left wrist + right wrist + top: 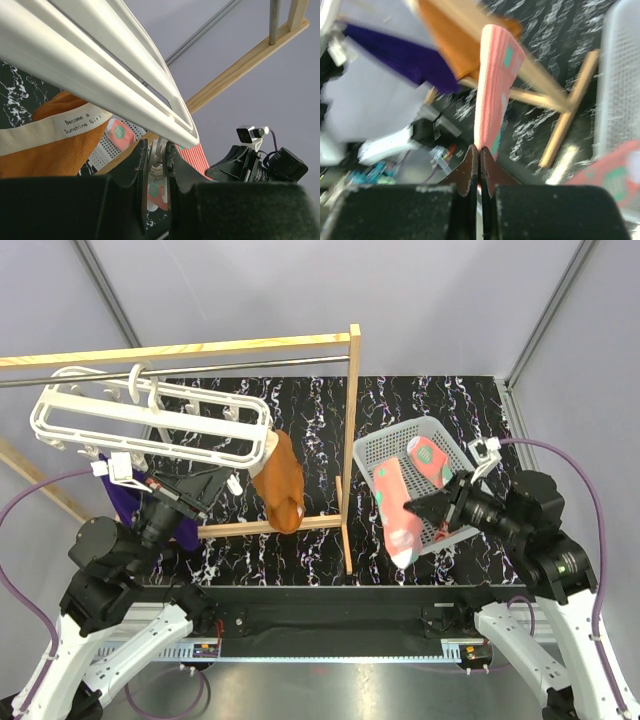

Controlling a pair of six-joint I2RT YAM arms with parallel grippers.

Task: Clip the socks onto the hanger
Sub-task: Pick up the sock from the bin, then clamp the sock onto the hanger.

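Note:
The white hanger (150, 420) hangs by its hook from the metal rod at the upper left; its bars (100, 65) fill the left wrist view. My left gripper (222, 483) is just under its right end, shut on a small white dangling clip (159, 160). My right gripper (418, 508) is shut on the edge of a coral-pink sock (395, 515) with teal patches and holds it in the air above the basket; the sock (492, 85) stretches away from the jaws. A second coral sock (430, 460) lies in the basket.
A white mesh basket (385, 445) stands at the right. A wooden rack post (352, 440) rises between the arms. An orange-brown sock (280, 485) and a purple sock (125, 495) hang from the hanger. The black marbled table (420, 400) lies below.

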